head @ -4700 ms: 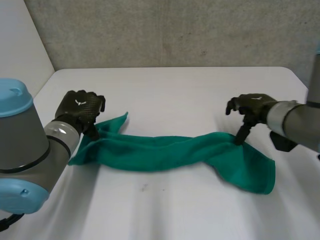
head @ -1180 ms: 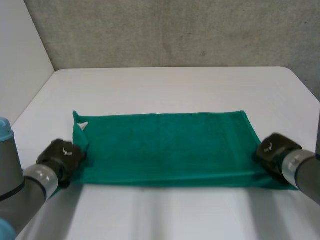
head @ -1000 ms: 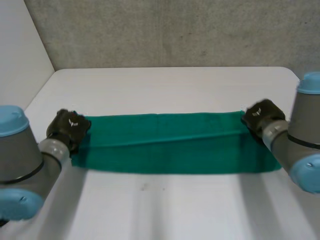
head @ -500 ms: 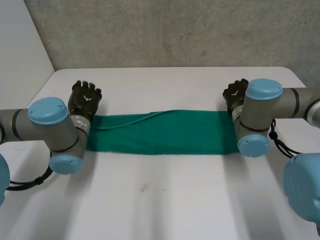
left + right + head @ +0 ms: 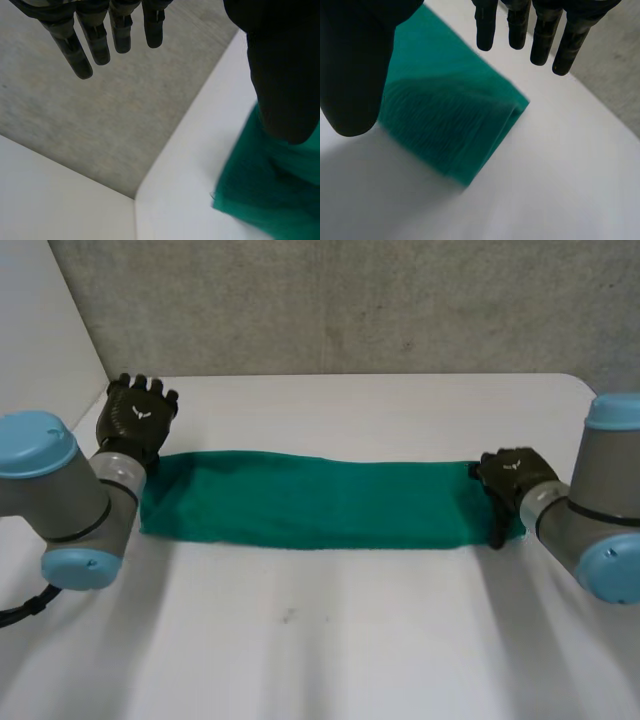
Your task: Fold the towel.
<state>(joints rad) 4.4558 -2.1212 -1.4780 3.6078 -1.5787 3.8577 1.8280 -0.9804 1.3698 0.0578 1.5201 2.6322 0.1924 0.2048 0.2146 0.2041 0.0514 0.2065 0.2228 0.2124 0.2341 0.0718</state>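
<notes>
A green towel (image 5: pixel 320 500) lies across the white table (image 5: pixel 330 630) as a long folded strip, flat, its layered end (image 5: pixel 470 130) seen under the right hand's palm. My left hand (image 5: pixel 137 420) is raised just past the strip's left end, fingers (image 5: pixel 95 40) straight and spread, thumb (image 5: pixel 280 75) apart, nothing in it. The towel's corner (image 5: pixel 260 185) lies below that thumb. My right hand (image 5: pixel 510 480) hovers over the strip's right end, open, its fingers (image 5: pixel 540 35) straight and holding no cloth.
A grey wall (image 5: pixel 340 300) stands behind the table's far edge, and a white side panel (image 5: pixel 40 350) closes off the left. Bare table lies in front of and behind the towel. Both grey arms (image 5: pixel 60 500) reach in from the near corners.
Both hands have let go of the towel and opened. The left hand has drawn back to the left; the right has swung nearer, to the strip's right end. The strip lies flatter.
</notes>
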